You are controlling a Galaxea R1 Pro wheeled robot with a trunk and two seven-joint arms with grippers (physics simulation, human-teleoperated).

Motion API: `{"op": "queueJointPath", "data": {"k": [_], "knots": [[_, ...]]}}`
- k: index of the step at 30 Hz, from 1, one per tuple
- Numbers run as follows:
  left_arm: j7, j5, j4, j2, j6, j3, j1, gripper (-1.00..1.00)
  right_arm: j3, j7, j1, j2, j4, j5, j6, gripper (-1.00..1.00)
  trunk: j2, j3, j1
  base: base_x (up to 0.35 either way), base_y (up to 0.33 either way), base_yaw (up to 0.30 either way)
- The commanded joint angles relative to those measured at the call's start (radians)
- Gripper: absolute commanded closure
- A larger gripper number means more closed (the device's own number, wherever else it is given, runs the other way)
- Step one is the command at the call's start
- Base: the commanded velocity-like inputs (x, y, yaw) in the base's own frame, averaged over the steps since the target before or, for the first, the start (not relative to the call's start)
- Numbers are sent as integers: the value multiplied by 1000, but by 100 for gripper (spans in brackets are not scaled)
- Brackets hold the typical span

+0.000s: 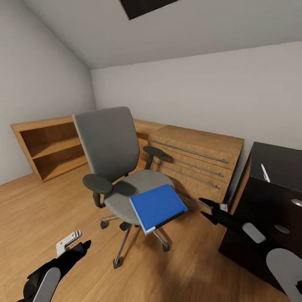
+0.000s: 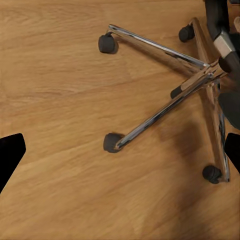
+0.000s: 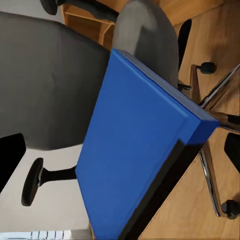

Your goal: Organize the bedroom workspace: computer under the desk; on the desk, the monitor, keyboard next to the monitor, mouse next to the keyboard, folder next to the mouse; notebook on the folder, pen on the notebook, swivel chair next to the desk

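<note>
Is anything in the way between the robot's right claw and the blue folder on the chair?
Nothing visible blocks it. The right gripper is open and points at the folder, which lies on the front of the swivel chair seat, hanging over the edge. Only open air above the wooden floor lies between them.

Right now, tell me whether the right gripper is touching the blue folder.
Apart. In the head view the right gripper sits beside the folder on the swivel chair, with bare floor visible between its fingertips and the folder's edge.
</note>
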Motion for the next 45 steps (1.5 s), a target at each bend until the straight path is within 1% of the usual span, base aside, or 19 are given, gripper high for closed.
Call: {"op": "queueJointPath", "data": {"k": [1, 3, 4, 7, 19, 26, 34, 36, 39, 45], "knots": [[9, 11, -1, 0, 3, 0, -1, -100, 4, 20, -1, -5, 4, -6, 15, -100, -8, -4, 4, 0, 0, 0], [9, 11, -1, 0, 3, 0, -1, -100, 4, 35, -1, -13, 7, -8, 24, -100, -22, -10, 11, 0, 0, 0], [9, 11, -1, 0, 3, -1, -1, -100, 4, 44, -1, -22, 8, -10, 30, -100, -29, -14, 15, 0, 0, 0], [9, 11, -1, -2, 2, -1, -1, -100, 4, 50, -1, -32, 10, -11, 34, -100, -50, -23, 27, 0, 0, 0], [9, 11, -1, -4, 1, -3, -1, -100, 6, 51, -1, -32, 11, -6, 35, -100, -134, -61, 73, 0, 0, 0], [9, 11, -1, -4, 1, -2, -1, -100, 10, 46, -1, -26, 11, 2, 28, -100, -136, -88, 76, 0, 0, 0], [10, 11, -1, -4, 1, -2, -1, -100, 13, 45, -1, -25, 2, 17, 13, -100, -137, -119, 80, 0, 0, 0], [10, 11, -1, -4, 1, -2, -1, -100, 13, 45, -1, -24, 0, 17, -7, -100, -138, -126, 81, 0, 0, 0], [10, 11, -1, -4, 1, -2, -1, -100, 13, 45, -1, -23, 0, 16, -61, -100, -139, -138, 82, 0, 0, 0], [9, 11, -1, -4, 1, -2, -1, -100, 12, 46, -1, -22, -1, 12, -79, -100, -140, -161, 85, 0, 0, 0]]}}
